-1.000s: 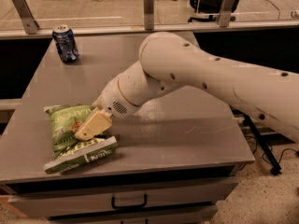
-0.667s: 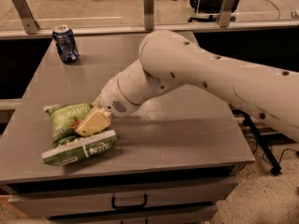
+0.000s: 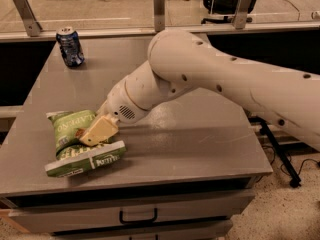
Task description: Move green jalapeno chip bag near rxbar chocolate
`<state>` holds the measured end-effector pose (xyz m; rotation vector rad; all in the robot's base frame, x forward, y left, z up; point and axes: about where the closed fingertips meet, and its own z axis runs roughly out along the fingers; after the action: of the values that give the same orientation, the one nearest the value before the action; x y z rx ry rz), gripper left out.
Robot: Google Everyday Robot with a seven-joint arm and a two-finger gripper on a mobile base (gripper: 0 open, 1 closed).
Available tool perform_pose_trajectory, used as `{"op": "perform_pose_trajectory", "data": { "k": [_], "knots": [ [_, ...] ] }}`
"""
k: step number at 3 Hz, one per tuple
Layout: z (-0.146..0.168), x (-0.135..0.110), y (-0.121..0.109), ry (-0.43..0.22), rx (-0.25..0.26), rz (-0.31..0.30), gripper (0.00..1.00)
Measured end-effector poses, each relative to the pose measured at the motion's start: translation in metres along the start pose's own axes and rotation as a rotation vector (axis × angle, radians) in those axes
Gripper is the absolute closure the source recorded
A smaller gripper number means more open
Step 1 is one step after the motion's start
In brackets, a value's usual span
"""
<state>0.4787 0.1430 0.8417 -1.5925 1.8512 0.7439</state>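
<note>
The green jalapeno chip bag (image 3: 75, 146) lies at the front left of the grey table (image 3: 200, 149), crumpled and bent across its middle. My gripper (image 3: 89, 137) comes down on the bag's middle from the right. One pale yellow finger (image 3: 100, 130) shows on top of the bag, and the bag is pinched and folded around it. The big white arm (image 3: 210, 79) crosses the table from the right. The rxbar chocolate does not show; it may be hidden behind the arm.
A blue soda can (image 3: 70, 46) stands at the table's back left corner. A drawer with a dark handle (image 3: 137, 217) runs under the front edge. A railing with metal posts (image 3: 159, 6) stands behind the table.
The bag's front end has lifted and folded up a little under the gripper. The gripper has stayed in about the same place on the bag.
</note>
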Motion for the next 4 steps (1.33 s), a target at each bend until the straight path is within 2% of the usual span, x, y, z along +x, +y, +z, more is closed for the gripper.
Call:
{"op": "perform_pose_trajectory", "data": {
  "k": [1, 2, 3, 4],
  "knots": [
    [0.000, 0.000, 0.000, 0.000, 0.000, 0.000, 1.00],
    [-0.067, -0.018, -0.021, 0.011, 0.117, -0.060, 1.00],
    [-0.168, -0.047, -0.042, 0.019, 0.290, -0.148, 1.00],
    [-0.180, -0.062, -0.044, -0.003, 0.313, -0.162, 1.00]
  ]
}}
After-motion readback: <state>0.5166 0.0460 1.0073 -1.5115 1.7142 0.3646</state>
